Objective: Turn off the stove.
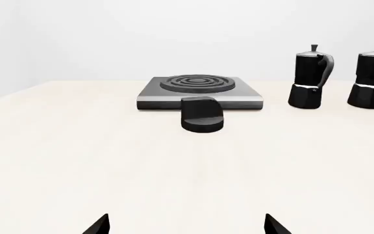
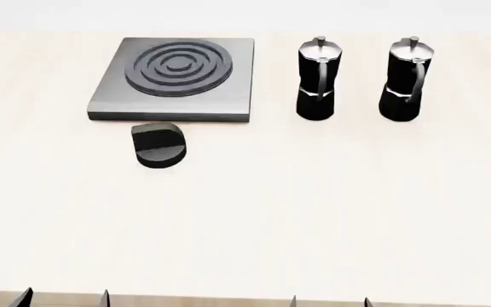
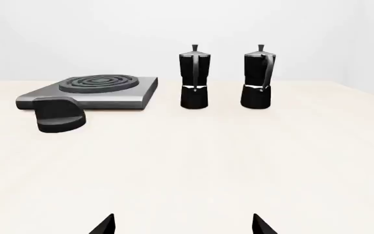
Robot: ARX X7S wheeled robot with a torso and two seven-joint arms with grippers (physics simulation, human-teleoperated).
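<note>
Pale cream tabletop (image 2: pixel 331 217) held a stove and two moka pots; my left claw (image 2: pixel 64 297) and right claw (image 2: pixel 329 300) both hung wide. Grey square metal stove (image 2: pixel 228 77) at eleven o'clock, its black ridged knob (image 2: pixel 160 146) just before it. Risk: twin black-and-silver moka pots (image 2: pixel 318 80) might topple if I swung wide.

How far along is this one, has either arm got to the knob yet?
Nothing looks done. Both tools, left and right, sit open at the near table edge, far from the knob, holding nothing. The knob lies untouched in front of the stove. All is left: reaching the knob, gripping and turning it.
</note>
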